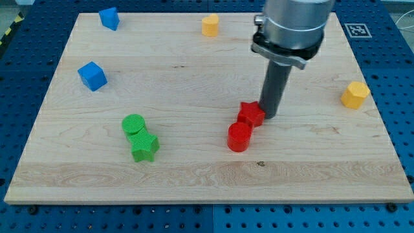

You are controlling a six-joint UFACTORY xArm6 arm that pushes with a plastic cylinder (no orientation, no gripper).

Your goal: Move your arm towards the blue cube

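Note:
The blue cube (92, 76) sits at the view's left on the wooden board (194, 175). My tip (270, 116) rests on the board well to the right of it, touching or nearly touching the right side of the red star (251, 114). A red cylinder (239, 137) sits just below and left of the red star. Between my tip and the blue cube lie the red star and then open board.
A second blue block (109, 18), triangular, sits at the top left. A yellow block (209, 25) is at the top centre and another yellow block (354, 94) at the right edge. A green cylinder (134, 124) and green star (145, 146) sit at lower left.

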